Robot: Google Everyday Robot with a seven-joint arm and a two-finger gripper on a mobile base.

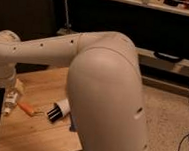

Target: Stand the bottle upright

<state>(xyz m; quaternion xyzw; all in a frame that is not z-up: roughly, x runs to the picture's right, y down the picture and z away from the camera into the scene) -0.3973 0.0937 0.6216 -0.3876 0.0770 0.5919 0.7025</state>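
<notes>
The bottle (10,103) lies on its side near the left edge of the wooden table (32,134); it is whitish with a pale label band. My gripper (10,88) hangs from the arm's wrist at the far left, directly over the bottle's far end and partly covering it. I cannot tell if it touches the bottle.
A small orange stick (27,109) lies just right of the bottle. A white paper cup with a black end (59,110) lies on its side further right. My arm's bulky white link (106,96) fills the centre and hides the table's right half. Dark shelving stands behind.
</notes>
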